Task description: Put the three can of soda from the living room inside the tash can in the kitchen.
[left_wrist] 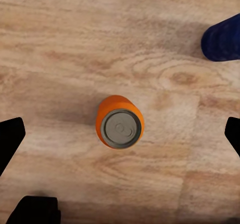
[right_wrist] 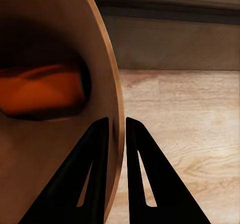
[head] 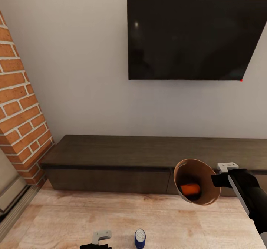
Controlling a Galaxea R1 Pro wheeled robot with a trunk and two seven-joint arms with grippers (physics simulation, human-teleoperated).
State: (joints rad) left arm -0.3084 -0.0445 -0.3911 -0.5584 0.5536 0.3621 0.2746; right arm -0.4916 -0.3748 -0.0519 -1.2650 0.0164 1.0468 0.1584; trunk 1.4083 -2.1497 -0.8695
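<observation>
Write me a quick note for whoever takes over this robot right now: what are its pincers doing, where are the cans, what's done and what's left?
Right pincer: shut on the bin's rim, holding the bin tilted above the floor.
Left pincer: open, above an upright orange can on the floor, not yet gripping it.
Blue can: upright on the floor beside it.
Done: one orange can lies in the bin.
Left: pick up the floor's orange can, then the blue one, drop both in the bin, and carry it to the kitchen. We are in the living room, facing the TV and cabinet.

Pale wall, black TV, brick fireplace, dark cabinet, wood floor
</observation>
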